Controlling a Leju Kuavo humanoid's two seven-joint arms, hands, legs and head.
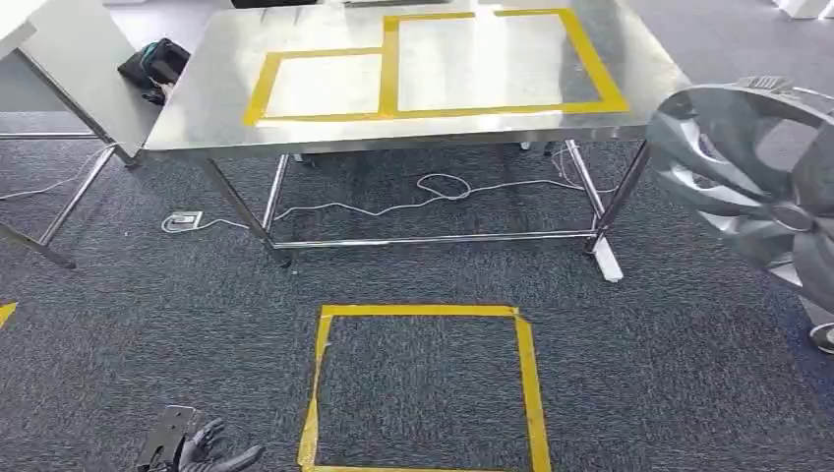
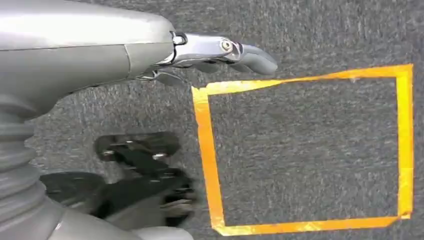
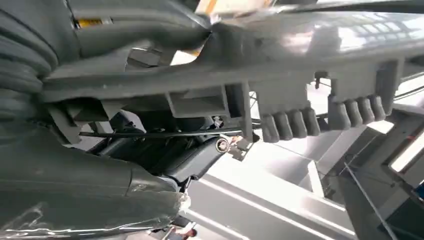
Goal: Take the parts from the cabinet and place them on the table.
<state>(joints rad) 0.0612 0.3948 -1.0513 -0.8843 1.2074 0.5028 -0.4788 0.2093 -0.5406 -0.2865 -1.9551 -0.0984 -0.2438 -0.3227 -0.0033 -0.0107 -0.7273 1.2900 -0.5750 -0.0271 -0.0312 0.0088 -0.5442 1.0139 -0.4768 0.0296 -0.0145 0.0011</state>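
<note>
**A:** Where is the part at this moment?

**B:** The silver wheel cover (image 1: pixel 757 187) hangs at the right edge of the head view, off to the side of the steel desk (image 1: pixel 187 108) and above the carpet, not over the desk top. In the right wrist view the right hand (image 3: pixel 195 155) has its fingers curled against the ribbed back of the cover, so the robot appears to be gripping it by the rim.

**A:** And the other hand?

**B:** The left hand (image 2: pixel 220 52) hangs low beside the yellow floor square (image 2: pixel 305 150), fingers loosely apart and holding nothing.

**A:** What could go wrong from here?

**B:** The cover is wide and thin, and it is held by one hand at one edge. It looks likely to swing or twist in the grip, and a slip would drop it onto the carpet. Its far edge could also catch the desk's corner or leg if the robot comes in too low or too far to the right.

**A:** Anything about the placing itself?

**B:** The desk top carries yellow taped rectangles (image 1: pixel 492 64). With the cover hiding part of the view, the robot could misjudge and set it across a tape line or overhanging the edge. The white cable (image 1: pixel 433 197) under the desk sits near where the feet may step.
</note>
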